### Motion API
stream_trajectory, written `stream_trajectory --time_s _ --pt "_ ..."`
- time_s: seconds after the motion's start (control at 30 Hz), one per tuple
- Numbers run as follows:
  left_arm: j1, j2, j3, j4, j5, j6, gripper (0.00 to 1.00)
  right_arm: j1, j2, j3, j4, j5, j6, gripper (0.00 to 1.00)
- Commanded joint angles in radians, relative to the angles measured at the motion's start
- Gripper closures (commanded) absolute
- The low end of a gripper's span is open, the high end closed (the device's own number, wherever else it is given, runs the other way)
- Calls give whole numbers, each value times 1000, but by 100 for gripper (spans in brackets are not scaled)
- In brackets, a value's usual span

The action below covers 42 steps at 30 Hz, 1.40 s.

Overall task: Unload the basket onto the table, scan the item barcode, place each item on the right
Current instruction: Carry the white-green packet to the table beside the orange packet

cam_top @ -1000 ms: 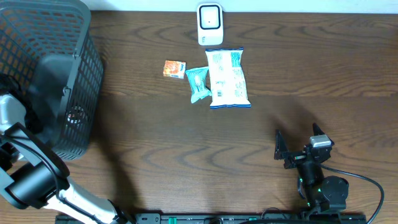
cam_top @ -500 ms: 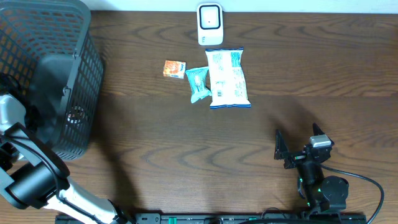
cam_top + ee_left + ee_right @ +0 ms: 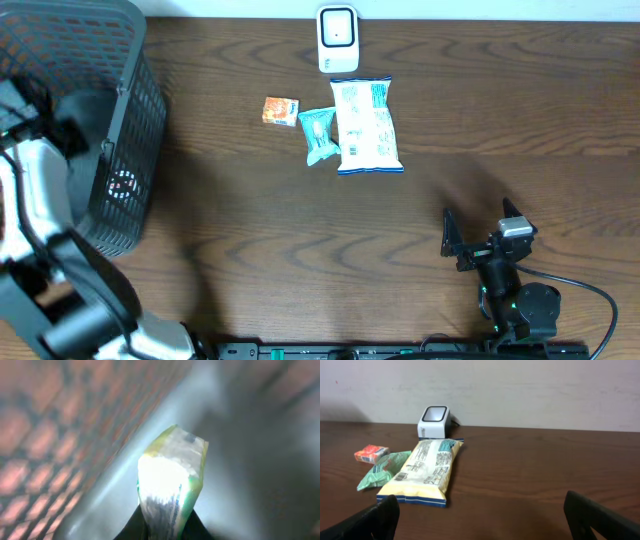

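Left arm (image 3: 38, 190) shifted | packet (image 3: 172, 480) shiny, green-yellow edged (jaws clamped)

The left wrist view is out of focus: the green-edged packet (image 3: 172, 475) is a bright blur, its lower end cut off by the bottom edge, where the left end effector (image 3: 165, 529) shows only as two dark stubs. The basket (image 3: 50, 435) mesh behind is smeared. From overhead, that end effector shows dark and blurred inside the basket. The right end effector (image 3: 482, 519) has its fingers (image 3: 600, 515) cropped at the right wrist view's bottom corners; the snack bag (image 3: 427, 472) print is too small to read.
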Motion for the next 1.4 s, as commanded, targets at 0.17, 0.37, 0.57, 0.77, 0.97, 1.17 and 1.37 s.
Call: stream_trajectory --time_s 0.17,0.37,0.57,0.77,0.97,1.17,1.37 --pt "-166 -274 33 235 105 -295 92 6 -6 -2 -4 -7 6 1" --pt "-314 -333 33 216 109 -388 92 6 -6 -2 -4 -7 6 1" --pt "-506 -292 27 148 109 -412 92 6 -6 -2 -4 -7 6 1" --pt "-664 -168 27 96 108 -412 92 6 -6 -2 -4 -7 6 1" --pt "-749 -23 27 2 108 -412 92 6 -6 -2 -4 -7 6 1" --pt "-790 95 27 -21 109 -418 92 6 -6 -2 -4 -7 6 1" --pt "-815 181 27 -32 195 -571 92 6 -6 -2 -4 -7 6 1"
